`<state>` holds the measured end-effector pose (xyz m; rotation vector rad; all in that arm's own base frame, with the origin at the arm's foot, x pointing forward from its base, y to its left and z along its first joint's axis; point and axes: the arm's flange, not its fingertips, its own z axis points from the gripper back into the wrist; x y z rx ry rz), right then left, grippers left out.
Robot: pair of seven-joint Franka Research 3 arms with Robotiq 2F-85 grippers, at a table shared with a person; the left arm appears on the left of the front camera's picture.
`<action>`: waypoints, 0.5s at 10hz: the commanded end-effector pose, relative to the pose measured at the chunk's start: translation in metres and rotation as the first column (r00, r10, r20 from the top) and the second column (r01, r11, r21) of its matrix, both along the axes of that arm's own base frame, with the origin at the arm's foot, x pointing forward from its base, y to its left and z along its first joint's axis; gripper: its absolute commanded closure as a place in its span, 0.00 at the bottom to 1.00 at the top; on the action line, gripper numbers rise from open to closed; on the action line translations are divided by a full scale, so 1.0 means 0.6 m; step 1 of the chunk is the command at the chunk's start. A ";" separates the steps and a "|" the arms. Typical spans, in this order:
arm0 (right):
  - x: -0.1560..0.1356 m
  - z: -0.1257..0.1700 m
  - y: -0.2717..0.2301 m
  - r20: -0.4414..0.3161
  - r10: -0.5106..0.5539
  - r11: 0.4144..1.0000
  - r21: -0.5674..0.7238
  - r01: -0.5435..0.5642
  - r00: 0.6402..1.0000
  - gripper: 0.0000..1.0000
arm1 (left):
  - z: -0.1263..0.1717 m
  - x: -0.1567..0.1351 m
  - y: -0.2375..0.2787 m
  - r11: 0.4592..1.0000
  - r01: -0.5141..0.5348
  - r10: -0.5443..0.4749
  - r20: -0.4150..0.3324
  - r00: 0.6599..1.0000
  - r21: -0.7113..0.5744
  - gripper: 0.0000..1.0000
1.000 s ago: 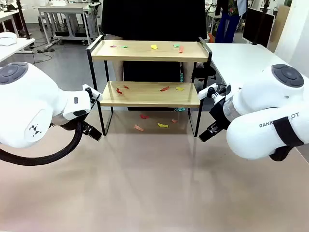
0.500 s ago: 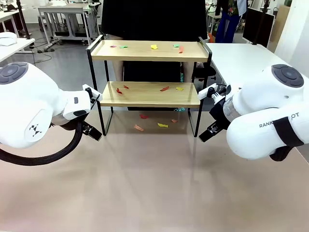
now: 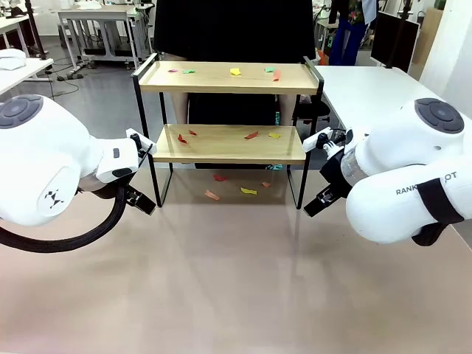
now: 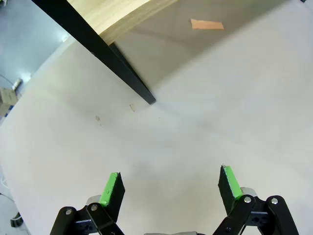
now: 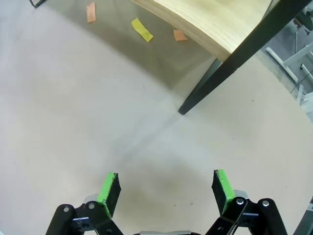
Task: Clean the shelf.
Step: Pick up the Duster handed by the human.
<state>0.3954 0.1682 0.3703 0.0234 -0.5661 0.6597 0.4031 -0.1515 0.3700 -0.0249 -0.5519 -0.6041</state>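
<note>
The shelf [image 3: 228, 144], two light wooden boards in a thin black frame, stands at the far middle of the table. Small coloured paper scraps [image 3: 235, 71] lie on both boards and on the table beneath it. My left gripper [image 3: 140, 200] hangs by the shelf's front left leg [image 4: 122, 73]; my right gripper [image 3: 316, 205] hangs by the front right leg [image 5: 230, 63]. In each wrist view the green pads [image 4: 110, 188] [image 5: 108, 190] stand wide apart over bare table. Both grippers are open and hold nothing.
A person in black [image 3: 236, 29] stands behind the shelf. An orange scrap [image 4: 207, 24] and a yellow scrap [image 5: 142, 29] lie on the table under the lower board. A white table [image 3: 369, 88] adjoins at the far right. The near tabletop [image 3: 236, 280] is bare.
</note>
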 end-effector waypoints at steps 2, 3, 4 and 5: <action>0.018 0.044 -0.011 0.013 0.011 0.999 0.032 -0.012 1.000 0.00 | 0.035 0.008 0.008 1.000 0.014 -0.014 -0.006 1.000 -0.026 0.00; 0.032 0.084 -0.028 0.021 0.016 0.997 0.076 -0.018 1.000 0.00 | 0.074 0.014 0.021 0.999 0.017 -0.016 0.011 1.000 -0.046 0.00; 0.046 0.122 -0.056 0.038 -0.011 0.995 0.101 0.007 0.999 0.00 | 0.116 0.018 0.038 0.998 0.027 -0.025 0.035 0.999 -0.063 0.00; 0.054 0.149 -0.085 0.048 -0.018 0.991 0.132 0.012 0.999 0.00 | 0.149 0.020 0.055 0.996 0.047 -0.044 0.048 0.998 -0.072 0.00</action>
